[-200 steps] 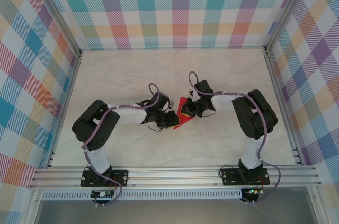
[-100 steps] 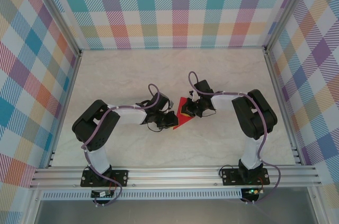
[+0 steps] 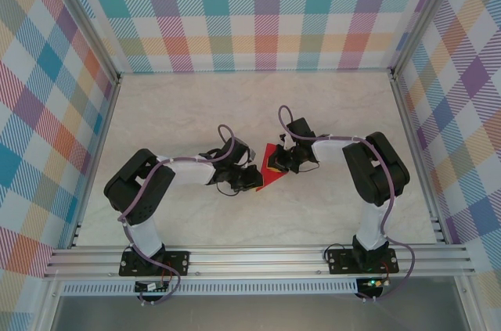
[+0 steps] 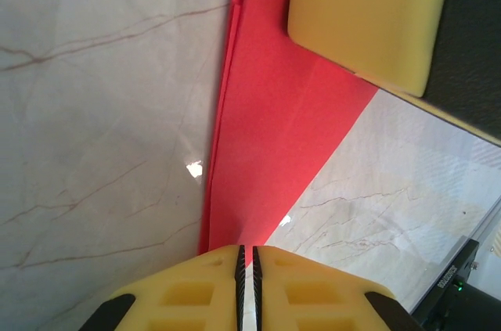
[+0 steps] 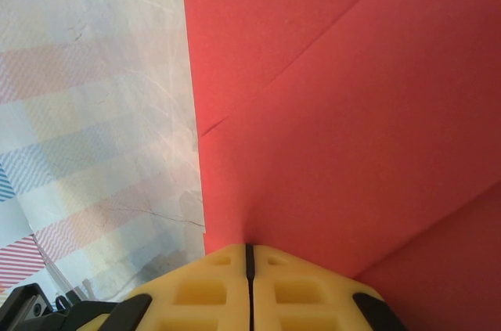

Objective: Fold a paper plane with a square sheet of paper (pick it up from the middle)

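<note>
- We see the left tool (image 4: 246, 257) slightly open at the tip of the folded red sheet of paper (image 4: 274, 127), at the top view's centre.
- Our right tool (image 5: 250, 253) pinches it.

Pale cream marble-veined surface (image 3: 196, 112): lies beneath the left pincer (image 3: 260, 179) and right pincer (image 3: 275, 164), spreading all round both. Multicoloured plaid panel walls (image 3: 266, 10): beyond the pincers and out to either side. Silver aluminium frame rails (image 3: 258, 257): on their near side.
</note>
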